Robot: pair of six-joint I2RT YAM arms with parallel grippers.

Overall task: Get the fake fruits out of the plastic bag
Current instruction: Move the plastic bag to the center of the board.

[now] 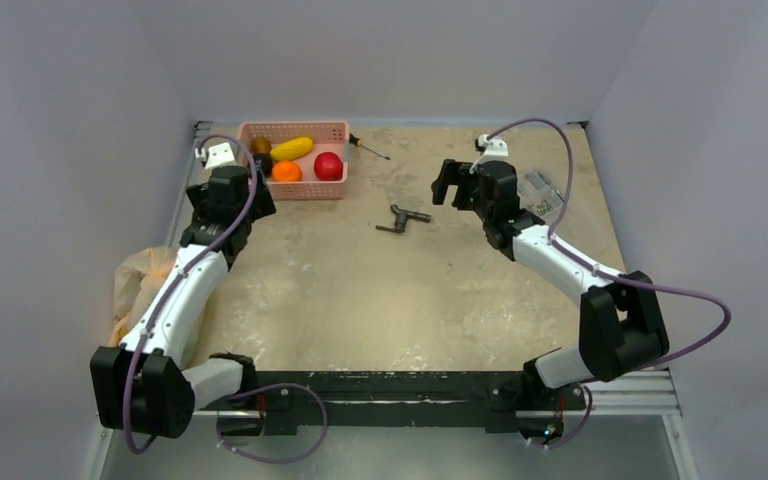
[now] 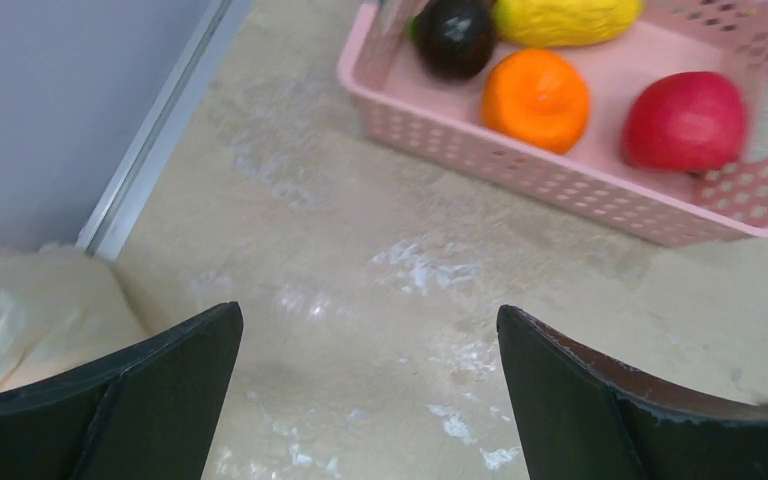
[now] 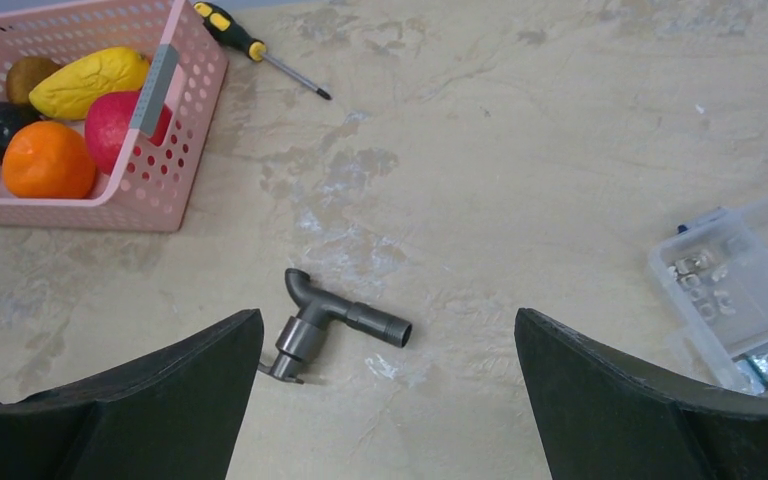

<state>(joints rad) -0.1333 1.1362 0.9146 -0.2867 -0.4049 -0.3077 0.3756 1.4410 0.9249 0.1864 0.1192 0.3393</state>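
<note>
The plastic bag [image 1: 142,282] lies crumpled at the table's left edge, partly under my left arm; a pale fold of it shows low left in the left wrist view [image 2: 20,315]. The yellow banana bunch [image 1: 292,148] and the dark maroon-brown fruit [image 2: 455,35] lie in the pink basket [image 1: 295,190] at the back left. A brownish round fruit [image 3: 30,75] lies behind them. I cannot make out the green striped ball. My left gripper [image 2: 368,330] is open and empty over bare table, between bag and basket. My right gripper [image 3: 388,345] is open and empty above the table's middle.
The basket also holds an orange ball [image 2: 536,98] and a red apple [image 2: 684,120]. A grey pipe fitting [image 3: 335,320] lies below the right gripper. A screwdriver [image 3: 255,48] lies right of the basket. A clear packet of small parts [image 3: 740,290] lies at the right.
</note>
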